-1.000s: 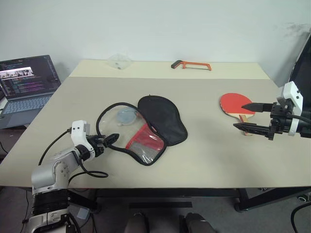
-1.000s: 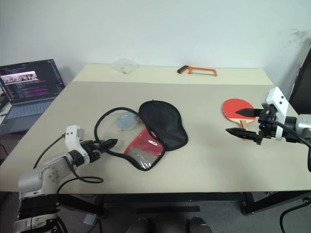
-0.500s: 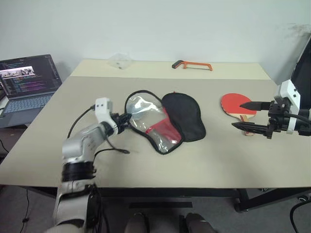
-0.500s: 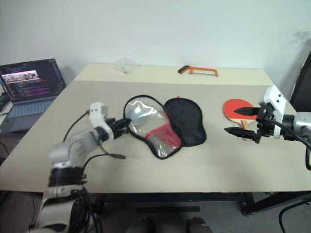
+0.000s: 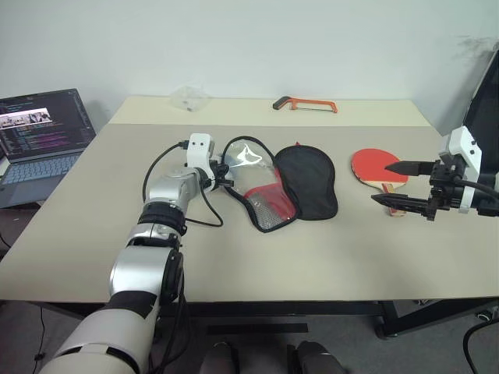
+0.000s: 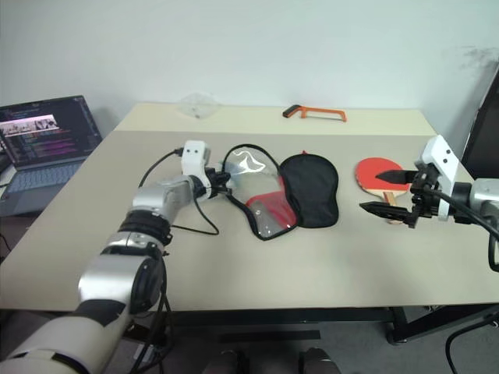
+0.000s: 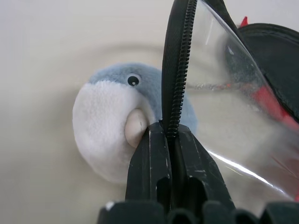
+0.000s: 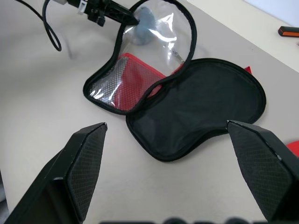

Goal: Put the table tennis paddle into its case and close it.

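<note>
- Plainly clamped: left gripper [image 5: 224,173] shut tight on the zipper rim of the case [image 5: 284,188], at the edge of its clear-and-red flap, with a small blue-grey plush toy [image 7: 112,133] just behind the pinched rim.
- Lying unzipped and spread out near the middle of the table [image 5: 327,257]: clear-and-mesh flap raised on the left gripper's side, black fabric half flat on the side toward the paddle.
- Resting flat near the table's right edge: table tennis paddle [image 5: 377,167], red face up, well apart from the case.
- Hanging wide open just above and beside the paddle's handle end: right gripper [image 5: 401,186], holding nothing.
- Pointing handle-first toward the robot, roughly; blade on the far side, so long axis runs away from the robot and not toward the case.
- Nearer by far to the paddle: right arm; left arm busy on the case.
- Probably decisive next: closing the gap across the table, paddle lying to the right of the case's open black half, blade needing to lead into the round end.
</note>
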Robot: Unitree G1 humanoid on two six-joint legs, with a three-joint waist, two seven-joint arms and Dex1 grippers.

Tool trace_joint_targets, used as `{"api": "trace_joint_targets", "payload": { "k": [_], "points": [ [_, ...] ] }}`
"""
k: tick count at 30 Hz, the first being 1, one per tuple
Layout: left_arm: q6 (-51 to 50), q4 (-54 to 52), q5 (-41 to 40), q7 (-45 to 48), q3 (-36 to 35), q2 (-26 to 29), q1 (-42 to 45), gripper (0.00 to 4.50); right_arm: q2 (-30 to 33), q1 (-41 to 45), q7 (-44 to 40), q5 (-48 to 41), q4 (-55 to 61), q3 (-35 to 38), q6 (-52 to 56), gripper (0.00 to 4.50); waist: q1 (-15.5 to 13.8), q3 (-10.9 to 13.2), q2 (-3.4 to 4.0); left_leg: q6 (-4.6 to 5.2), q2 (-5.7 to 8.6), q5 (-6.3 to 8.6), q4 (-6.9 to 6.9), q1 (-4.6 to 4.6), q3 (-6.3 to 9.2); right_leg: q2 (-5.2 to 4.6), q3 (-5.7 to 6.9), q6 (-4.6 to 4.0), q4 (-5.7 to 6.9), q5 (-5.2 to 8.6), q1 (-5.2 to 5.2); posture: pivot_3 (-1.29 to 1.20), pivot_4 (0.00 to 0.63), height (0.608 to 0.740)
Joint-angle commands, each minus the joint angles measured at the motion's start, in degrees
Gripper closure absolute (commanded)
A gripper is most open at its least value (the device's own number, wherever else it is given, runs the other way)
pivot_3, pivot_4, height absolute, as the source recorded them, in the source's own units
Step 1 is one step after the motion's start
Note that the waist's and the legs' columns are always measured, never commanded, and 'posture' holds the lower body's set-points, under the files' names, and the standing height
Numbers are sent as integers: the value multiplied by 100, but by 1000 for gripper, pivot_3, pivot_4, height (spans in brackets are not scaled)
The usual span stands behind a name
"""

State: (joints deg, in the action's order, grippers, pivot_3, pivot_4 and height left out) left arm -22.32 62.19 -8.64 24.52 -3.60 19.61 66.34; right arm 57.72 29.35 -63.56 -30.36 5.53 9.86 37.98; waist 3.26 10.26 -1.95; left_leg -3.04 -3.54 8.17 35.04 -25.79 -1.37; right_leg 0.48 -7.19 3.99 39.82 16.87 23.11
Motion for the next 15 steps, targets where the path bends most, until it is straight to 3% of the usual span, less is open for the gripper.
{"api": "trace_joint_targets", "payload": {
  "k": [1, 9, 15],
  "points": [
    [420, 494, 200, -16, -1, -104, 404, 4466, -1, 153, 21, 21, -10, 41, -107, 0, -2, 0, 0, 0, 0, 0, -1, -1, 0, 0, 0, 0, 0, 0, 0, 0, 150, 740],
    [1019, 1154, 688, -191, 92, -250, 965, 4466, -117, 285, 54, 84, -134, -56, -166, 0, -1, 1, -1, -1, 0, 0, -14, -12, 0, 0, 2, 0, -21, 0, 4, 0, 150, 740],
    [1621, 1379, 1628, -590, 710, -226, 1280, 4466, -180, 297, 75, 131, -201, -66, -222, 0, -5, 2, -3, -1, 0, 1, -17, -19, 0, 0, 3, 0, -32, 0, 6, 0, 150, 740]
  ]
}}
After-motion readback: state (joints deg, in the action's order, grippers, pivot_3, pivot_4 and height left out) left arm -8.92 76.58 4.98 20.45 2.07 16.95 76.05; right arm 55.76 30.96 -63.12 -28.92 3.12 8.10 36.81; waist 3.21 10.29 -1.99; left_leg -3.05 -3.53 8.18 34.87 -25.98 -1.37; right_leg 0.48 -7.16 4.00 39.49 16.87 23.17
